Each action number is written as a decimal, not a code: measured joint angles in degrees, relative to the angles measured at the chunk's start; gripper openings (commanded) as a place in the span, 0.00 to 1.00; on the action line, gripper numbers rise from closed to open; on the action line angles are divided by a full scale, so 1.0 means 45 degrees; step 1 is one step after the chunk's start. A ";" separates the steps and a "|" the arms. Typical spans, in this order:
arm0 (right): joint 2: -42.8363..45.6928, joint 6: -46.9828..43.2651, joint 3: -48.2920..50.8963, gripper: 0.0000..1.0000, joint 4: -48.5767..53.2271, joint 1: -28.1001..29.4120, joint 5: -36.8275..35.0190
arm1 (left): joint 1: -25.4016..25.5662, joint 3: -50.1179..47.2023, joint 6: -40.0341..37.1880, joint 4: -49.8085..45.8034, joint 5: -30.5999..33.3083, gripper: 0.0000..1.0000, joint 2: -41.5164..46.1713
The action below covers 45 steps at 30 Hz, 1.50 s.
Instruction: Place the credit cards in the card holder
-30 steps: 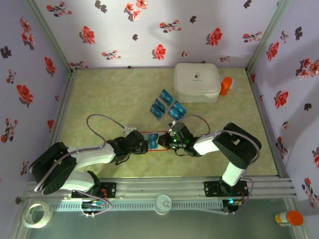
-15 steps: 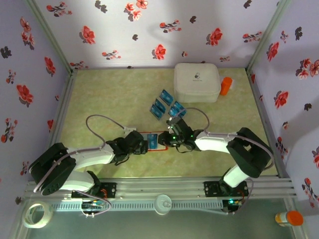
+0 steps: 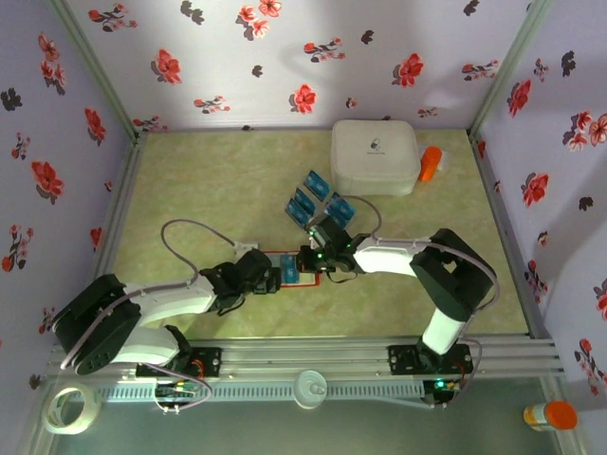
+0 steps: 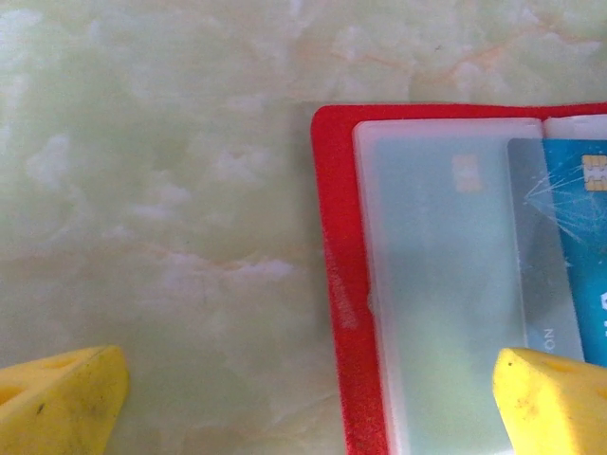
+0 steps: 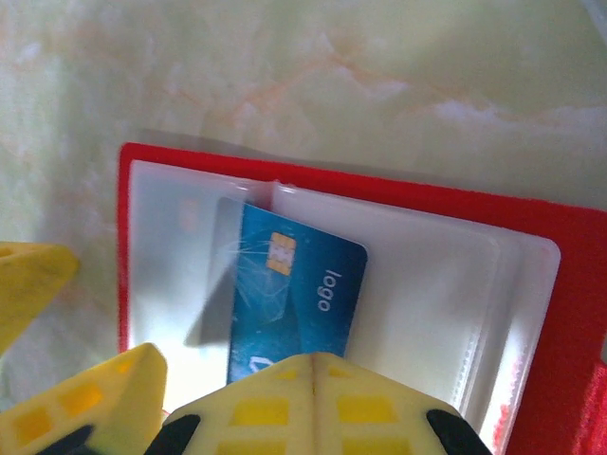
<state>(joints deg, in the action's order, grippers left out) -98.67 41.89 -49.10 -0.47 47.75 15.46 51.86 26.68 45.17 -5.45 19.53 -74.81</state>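
The red card holder [image 3: 305,282] lies open on the table in front of both arms, its clear pockets [image 5: 427,284] facing up. A blue credit card [image 5: 294,284] with a gold chip lies slanted across the fold, partly under a pocket flap. My right gripper [image 5: 313,365] is shut, its joined tips pressed against the card's near end. My left gripper [image 4: 303,408] is open and straddles the holder's left edge [image 4: 332,284], one yellow finger [image 4: 550,398] over the pocket and the other [image 4: 57,398] over bare table. Several more blue credit cards [image 3: 316,183] lie behind the holder.
A big white rounded box [image 3: 375,156] stands at the back right with an orange object [image 3: 431,163] beside it. Flowered walls close the table on three sides. A tape roll [image 3: 71,408] and an orange-capped bottle [image 3: 550,414] lie beyond the front rail.
My right gripper has turned while staying at about the same spot over the holder, against the blue card. The left arm has stayed put.
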 measured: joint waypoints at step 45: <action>-0.1559 -0.0194 -0.2132 0.03 0.0971 0.0928 0.0058 | -0.0821 -0.1103 0.0345 -0.1292 0.0189 1.00 0.2103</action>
<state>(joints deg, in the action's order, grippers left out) -105.69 41.01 -58.70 3.90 51.92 15.73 48.16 21.71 46.72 -11.27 20.38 -65.34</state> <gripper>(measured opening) 0.058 0.998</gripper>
